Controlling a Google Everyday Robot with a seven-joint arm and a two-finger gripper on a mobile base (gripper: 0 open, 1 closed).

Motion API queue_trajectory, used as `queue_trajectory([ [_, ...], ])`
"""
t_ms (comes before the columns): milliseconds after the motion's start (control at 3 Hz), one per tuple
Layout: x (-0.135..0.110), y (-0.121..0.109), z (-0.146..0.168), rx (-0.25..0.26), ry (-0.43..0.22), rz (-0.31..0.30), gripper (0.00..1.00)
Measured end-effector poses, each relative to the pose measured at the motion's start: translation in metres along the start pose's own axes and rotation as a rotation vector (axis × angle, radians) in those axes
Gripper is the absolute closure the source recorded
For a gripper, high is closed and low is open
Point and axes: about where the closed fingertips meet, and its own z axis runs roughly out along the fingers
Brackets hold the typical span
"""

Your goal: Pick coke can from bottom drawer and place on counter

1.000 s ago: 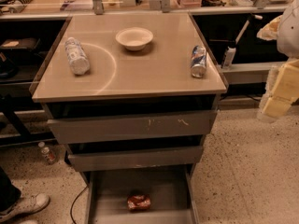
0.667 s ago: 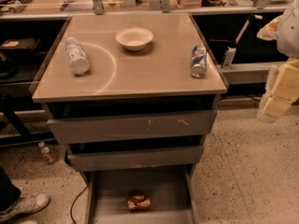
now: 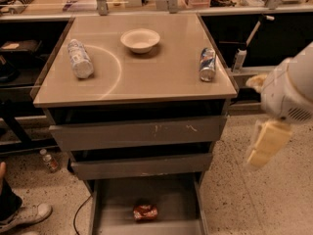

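The coke can (image 3: 145, 212), small and red, lies on its side on the floor of the open bottom drawer (image 3: 115, 199), near the drawer's front. The beige counter (image 3: 156, 75) with its pale arc mark tops the cabinet. My gripper (image 3: 264, 148), a cream-coloured part hanging under the white arm, is in the air at the right of the cabinet. It is level with the upper drawers, well above and to the right of the can, and touches nothing.
On the counter lie a clear plastic bottle (image 3: 80, 58), a white bowl (image 3: 140, 39) and a blue-and-silver can (image 3: 207, 64). Two shut grey drawer fronts (image 3: 139, 133) sit above the open drawer. A small bottle (image 3: 49, 160) and a person's shoe (image 3: 24, 217) are on the floor at left.
My arm and gripper have moved down and to the left, nearer the cabinet's right side. The coke can and the things on the counter have not moved.
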Motion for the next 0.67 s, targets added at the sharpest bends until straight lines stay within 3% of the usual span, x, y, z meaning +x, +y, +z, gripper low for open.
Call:
queue_trajectory([
  [333, 0.0147, 0.0341, 0.0786, -0.083, -0.017, 0.013, 0.00],
  [667, 0.0146, 0.0341, 0.0786, -0.083, -0.017, 0.013, 0.00],
])
